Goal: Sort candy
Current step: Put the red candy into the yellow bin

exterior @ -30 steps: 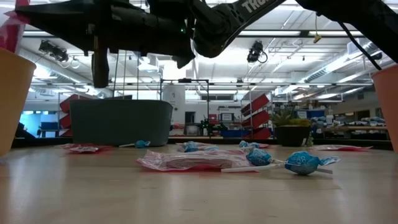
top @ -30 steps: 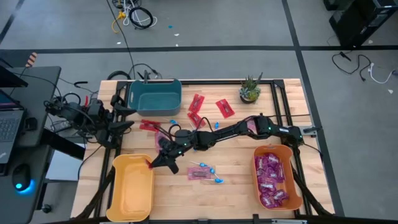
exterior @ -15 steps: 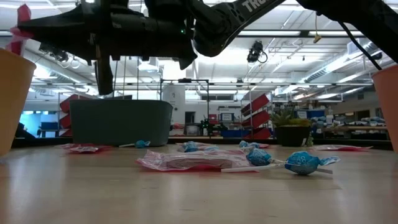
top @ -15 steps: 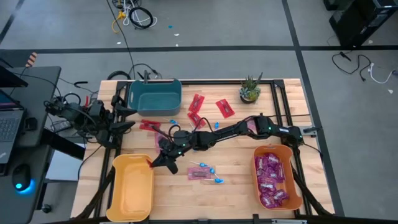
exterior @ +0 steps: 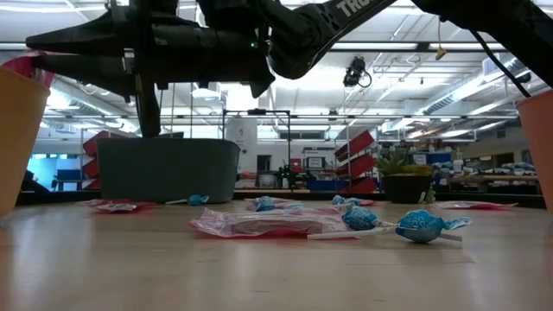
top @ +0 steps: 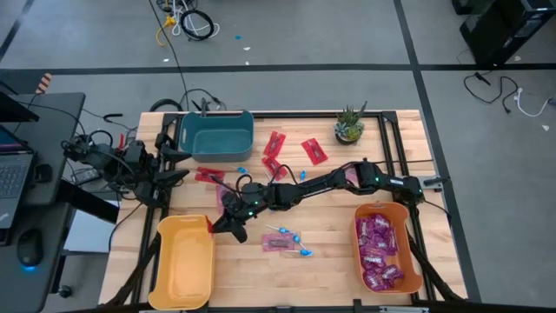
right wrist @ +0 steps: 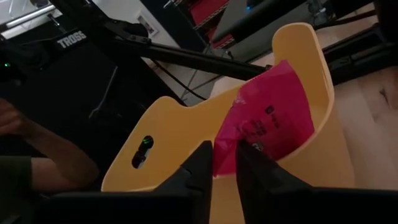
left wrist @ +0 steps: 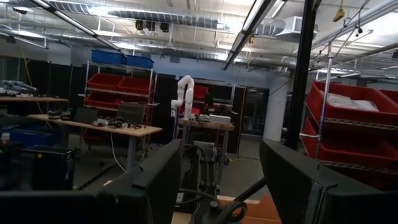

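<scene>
My right gripper (top: 215, 228) reaches across the table to the yellow bin (top: 184, 261) and is opening to let go of a flat red packet (right wrist: 264, 121). The packet sits at the bin's right rim (exterior: 15, 112). On the table lie more red packets (top: 274, 145), a pinkish packet (exterior: 259, 223) and blue lollipops (exterior: 423, 226) on white sticks. Purple packets (top: 379, 252) fill the orange bin (top: 358, 228). My left gripper (left wrist: 221, 168) is open and waits at the table's left edge, beside the teal bin (top: 217, 132). My right gripper is releasing the red packet from between its two fingers (right wrist: 202, 163). The fingers come about level from the table's right. The packet sticks out past the fingertips, in front of the yellow bin's inner wall.
A small potted plant (top: 349, 126) stands at the far edge. Loose red packets (top: 313, 150) lie between the teal bin and the plant, and another (top: 208, 176) lies near my left arm. Bare wood lies between the lollipops and the orange bin.
My right gripper has begun to open its fingers while staying at the yellow bin's rim. The red packet, which stood upright above the rim in the low view, has tipped over and now lies lower and nearly flat at the rim.
</scene>
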